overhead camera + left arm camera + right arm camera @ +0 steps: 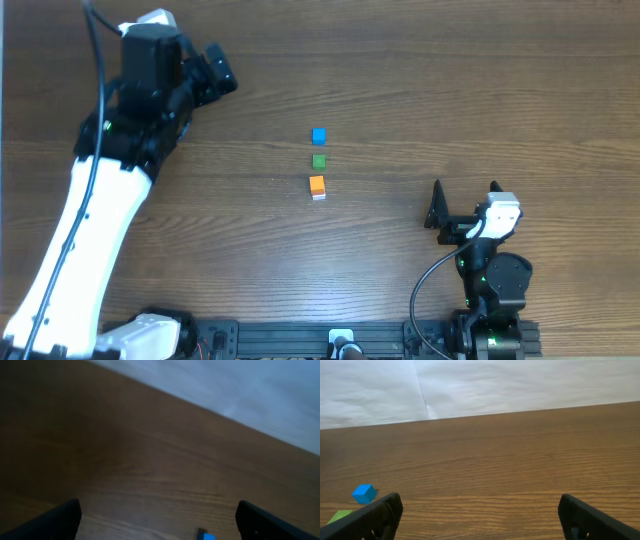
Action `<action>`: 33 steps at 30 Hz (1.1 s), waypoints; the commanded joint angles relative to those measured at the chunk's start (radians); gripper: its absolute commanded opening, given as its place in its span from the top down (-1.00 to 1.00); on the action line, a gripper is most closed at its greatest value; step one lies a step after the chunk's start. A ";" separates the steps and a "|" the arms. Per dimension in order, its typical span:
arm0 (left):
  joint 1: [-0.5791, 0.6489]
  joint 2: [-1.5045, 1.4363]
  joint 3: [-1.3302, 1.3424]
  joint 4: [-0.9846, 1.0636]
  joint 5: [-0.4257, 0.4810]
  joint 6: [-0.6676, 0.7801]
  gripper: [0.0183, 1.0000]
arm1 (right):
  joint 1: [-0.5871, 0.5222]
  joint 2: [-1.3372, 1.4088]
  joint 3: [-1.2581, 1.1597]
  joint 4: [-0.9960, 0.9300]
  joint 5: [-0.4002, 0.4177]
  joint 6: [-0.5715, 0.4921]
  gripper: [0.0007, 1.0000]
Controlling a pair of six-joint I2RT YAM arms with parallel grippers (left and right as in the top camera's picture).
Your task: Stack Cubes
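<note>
Three small cubes lie in a short column at the table's middle in the top view: a blue cube (319, 136) farthest from the arm bases, a green cube (319, 161) below it, and an orange cube (317, 184) that sits on a white cube (318, 196). My left gripper (218, 72) is raised at the upper left, well away from the cubes, open and empty; its wrist view catches the blue cube (206, 536). My right gripper (437, 208) rests low at the right, open and empty; its wrist view shows the blue cube (364, 493) and the green cube (340, 516).
The wooden table (480, 90) is bare around the cubes. A pale wall (520, 385) stands behind the table's far edge. The arm bases and a black rail (340, 340) run along the near edge.
</note>
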 commanded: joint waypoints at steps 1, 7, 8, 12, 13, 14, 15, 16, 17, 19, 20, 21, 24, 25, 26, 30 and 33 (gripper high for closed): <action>0.085 -0.160 -0.125 0.070 0.117 0.124 -1.00 | -0.005 -0.005 -0.005 -0.001 -0.008 0.005 -0.98; 0.201 -0.402 -0.275 0.132 0.236 0.214 -1.00 | -0.005 -0.005 -0.005 -0.001 -0.008 0.005 -0.98; 0.208 -0.440 -0.300 0.137 0.241 0.230 -1.00 | -0.005 -0.005 -0.005 -0.001 -0.008 0.005 -0.99; 0.215 -0.585 -0.430 0.222 0.271 0.283 -0.99 | -0.005 -0.005 -0.005 -0.001 -0.008 0.005 -0.98; 0.215 -0.620 -0.470 0.252 0.277 0.290 -0.99 | -0.005 -0.005 -0.005 -0.001 -0.008 0.005 -0.99; 0.215 -0.658 -0.514 0.281 0.277 0.294 -0.99 | -0.005 -0.005 -0.006 -0.001 -0.008 0.005 -0.98; 0.215 -0.691 -0.555 0.304 0.281 0.310 -0.99 | -0.005 -0.005 -0.005 -0.001 -0.008 0.005 -0.98; 0.216 -0.719 -0.590 0.322 0.284 0.322 -1.00 | -0.005 -0.005 -0.006 -0.001 -0.008 0.005 -0.98; 0.219 -0.753 -0.633 0.341 0.290 0.334 -1.00 | -0.005 -0.005 -0.006 -0.001 -0.008 0.005 -0.98; 0.233 -0.822 -0.717 0.374 0.308 0.352 -1.00 | -0.005 -0.005 -0.006 -0.001 -0.008 0.005 -0.98; 0.243 -0.858 -0.757 0.387 0.325 0.371 -1.00 | -0.005 -0.005 -0.006 -0.001 -0.008 0.005 -0.98; 0.253 -0.894 -0.797 0.398 0.341 0.387 -1.00 | -0.005 -0.005 -0.006 -0.001 -0.008 0.005 -0.98; 0.286 -0.993 -0.897 0.417 0.363 0.393 -1.00 | -0.005 -0.005 -0.006 -0.001 -0.008 0.005 -0.99; 0.298 -1.026 -0.927 0.417 0.367 0.393 -1.00 | -0.005 -0.005 -0.005 -0.001 -0.008 0.005 -0.98; 0.306 -1.052 -0.950 0.417 0.370 0.393 -0.99 | -0.005 -0.005 -0.005 -0.001 -0.008 0.005 -0.99; 0.314 -1.132 -1.015 0.425 0.374 0.392 -1.00 | -0.005 -0.005 -0.005 -0.001 -0.008 0.005 -0.98; 0.314 -1.171 -1.051 0.454 0.391 0.392 -0.99 | -0.005 -0.005 -0.006 -0.001 -0.008 0.005 -0.99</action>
